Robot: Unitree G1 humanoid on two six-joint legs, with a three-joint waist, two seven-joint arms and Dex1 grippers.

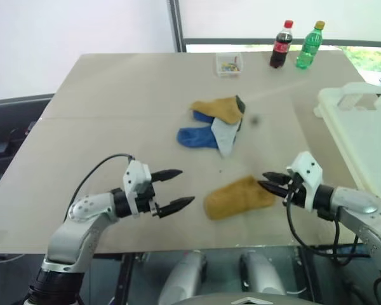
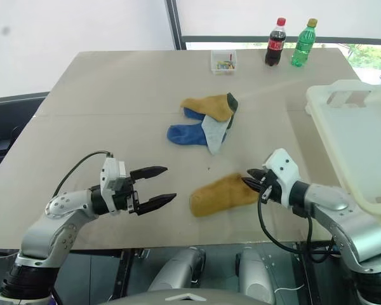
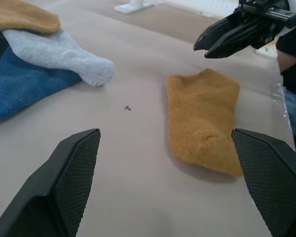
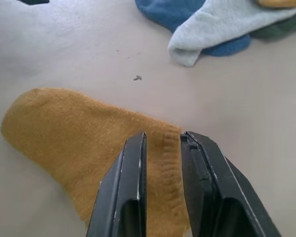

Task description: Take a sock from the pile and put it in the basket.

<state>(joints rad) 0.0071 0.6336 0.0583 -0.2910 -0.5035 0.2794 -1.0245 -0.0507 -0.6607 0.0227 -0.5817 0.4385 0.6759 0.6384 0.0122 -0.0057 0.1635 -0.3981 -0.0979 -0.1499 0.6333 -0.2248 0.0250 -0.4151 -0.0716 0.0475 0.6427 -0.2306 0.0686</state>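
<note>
One mustard-yellow sock (image 1: pixel 238 197) lies flat on the table near the front edge, apart from the pile (image 1: pixel 216 124) of mustard, blue, light grey and dark green socks at mid-table. My right gripper (image 1: pixel 262 180) hovers just over this sock's cuff end (image 4: pixel 170 148). Its fingers stand a narrow gap apart and hold nothing. To the sock's left my left gripper (image 1: pixel 185 186) points toward it, wide open and empty. The pale cream basket (image 1: pixel 333 108) stands at the table's right edge, beyond my right arm.
A small clear plastic box (image 1: pixel 229 63) sits at the table's far edge. A cola bottle (image 1: pixel 280 44) and a green bottle (image 1: pixel 310 46) stand to its right. Bare tabletop lies between the lone sock and the pile.
</note>
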